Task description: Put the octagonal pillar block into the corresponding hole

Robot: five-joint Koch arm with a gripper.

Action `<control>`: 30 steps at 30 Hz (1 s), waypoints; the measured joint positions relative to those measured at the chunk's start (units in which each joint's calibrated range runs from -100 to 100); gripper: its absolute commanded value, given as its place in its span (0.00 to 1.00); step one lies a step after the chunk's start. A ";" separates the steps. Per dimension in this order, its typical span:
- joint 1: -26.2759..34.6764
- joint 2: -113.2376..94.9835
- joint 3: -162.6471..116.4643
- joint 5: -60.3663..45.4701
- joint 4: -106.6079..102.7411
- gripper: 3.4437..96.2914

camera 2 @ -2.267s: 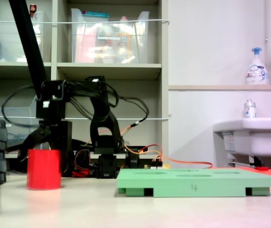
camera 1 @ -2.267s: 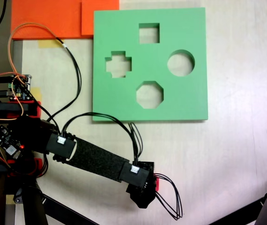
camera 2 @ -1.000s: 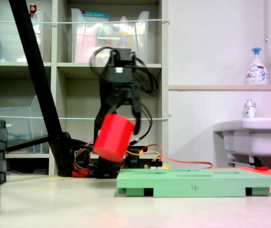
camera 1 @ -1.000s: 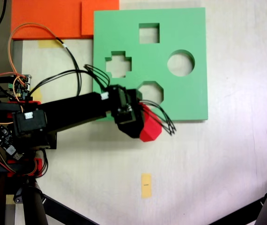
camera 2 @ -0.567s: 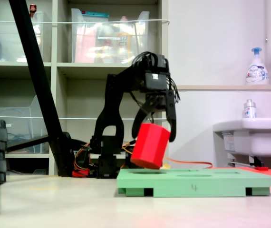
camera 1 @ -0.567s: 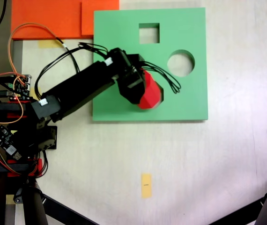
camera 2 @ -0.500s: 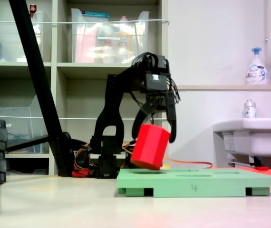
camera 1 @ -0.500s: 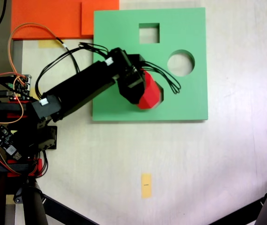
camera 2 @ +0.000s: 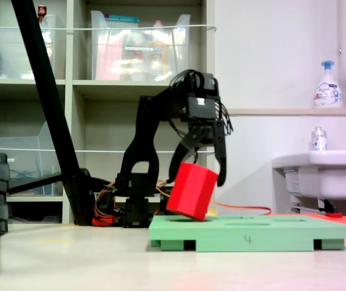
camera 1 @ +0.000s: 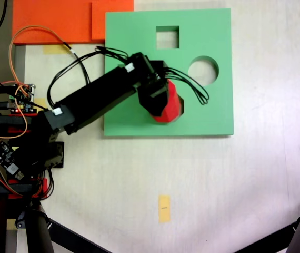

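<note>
first exterior view: black claw (camera 1: 160,100) pinching small bright red foam octagonal pillar block (camera 1: 169,108), which sat over eight-sided cutout (camera 1: 181,109) of flat square green foam board (camera 1: 213,105), mostly covering it. compared with half second earlier, block had edged slightly toward round hole side.

second exterior view: block (camera 2: 191,191) tilted, lower edge had dropped to board (camera 2: 252,233) top, seemingly touching. judgement: needs levelling before insertion.
</note>
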 measured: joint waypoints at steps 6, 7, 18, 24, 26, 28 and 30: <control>0.05 4.10 3.43 0.00 -0.10 0.35; 0.05 5.61 4.80 0.00 -0.10 0.35; 0.05 10.81 5.39 0.00 -0.20 0.35; 0.29 13.41 6.86 0.00 -1.27 0.35; 0.34 14.09 7.06 -0.05 -1.37 0.35; 0.34 14.64 7.45 -0.49 -1.57 0.38; 0.34 14.64 7.45 -1.37 -1.57 0.40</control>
